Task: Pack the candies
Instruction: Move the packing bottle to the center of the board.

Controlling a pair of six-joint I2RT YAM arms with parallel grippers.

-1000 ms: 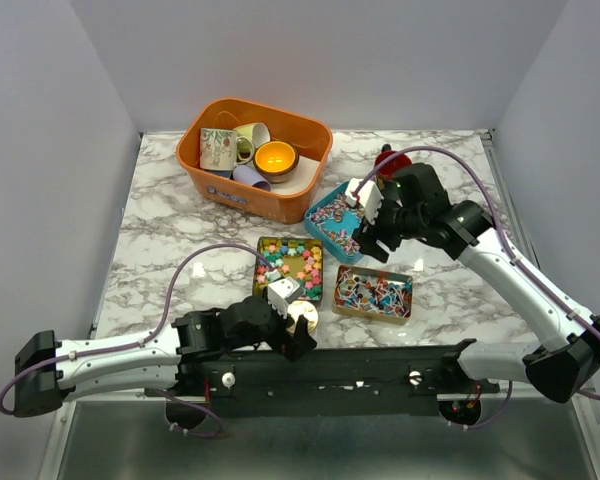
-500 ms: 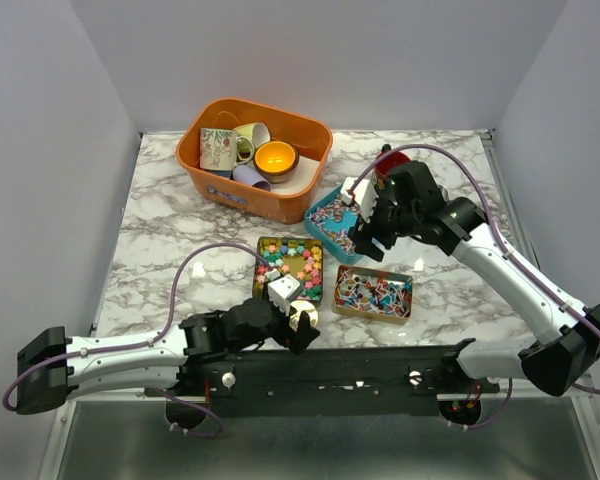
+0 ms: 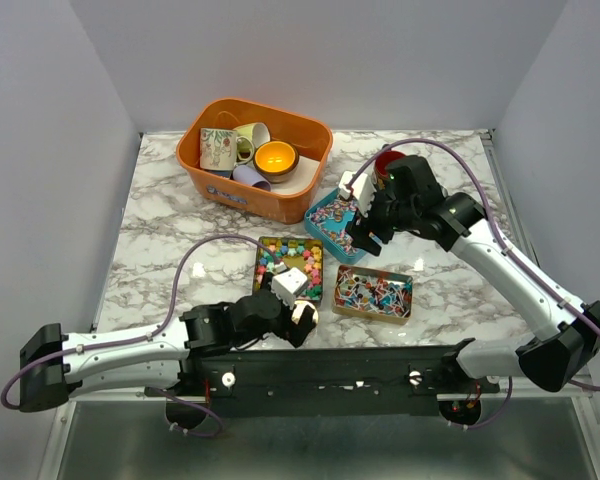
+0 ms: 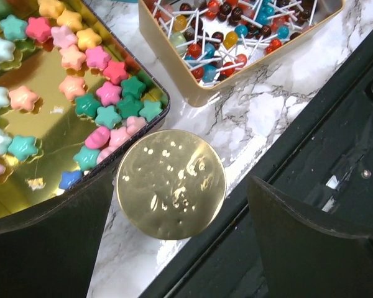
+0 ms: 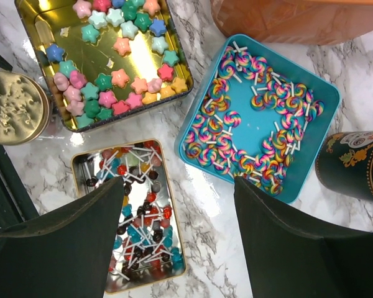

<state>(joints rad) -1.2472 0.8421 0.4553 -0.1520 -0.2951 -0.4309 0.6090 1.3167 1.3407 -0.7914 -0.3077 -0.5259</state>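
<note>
The marble table (image 3: 180,220) carries all items. At its far side stands an orange basin (image 3: 242,196) holding several cups (image 3: 218,148), one with a floral print. No wording on them can be read.

The left gripper (image 4: 180,186) is low at the near table edge. Its jaws are spread wide and hold nothing. The right gripper (image 5: 179,181) hangs above the tins, jaws likewise spread wide, touching nothing.

The candies lie in three open tins at mid-table, between the basin and the arm bases:
- The blue tin (image 5: 261,130), square, just beside the basin, holds swirl lollipops (image 5: 227,108) ranged along its walls.
- The gold tin (image 5: 90,59), to the left and nearer, holds pastel star-shaped pieces (image 5: 120,77) with part of its mirrored floor bare.
- The rectangular tin (image 4: 168,62), to the right of the gold tin, holds ball lollipops (image 4: 224,37) in red, blue and brown on white sticks.

A dark can (image 5: 354,164) with a red inside stands just right of the blue tin. Its side bears a gold and white ornament, too small to tell any lettering.

A jar with a round gold lid stands on the table just beside the near corner of the gold tin, between the left fingers as seen from the left wrist. The lid's face is dimpled and unmarked.
</note>
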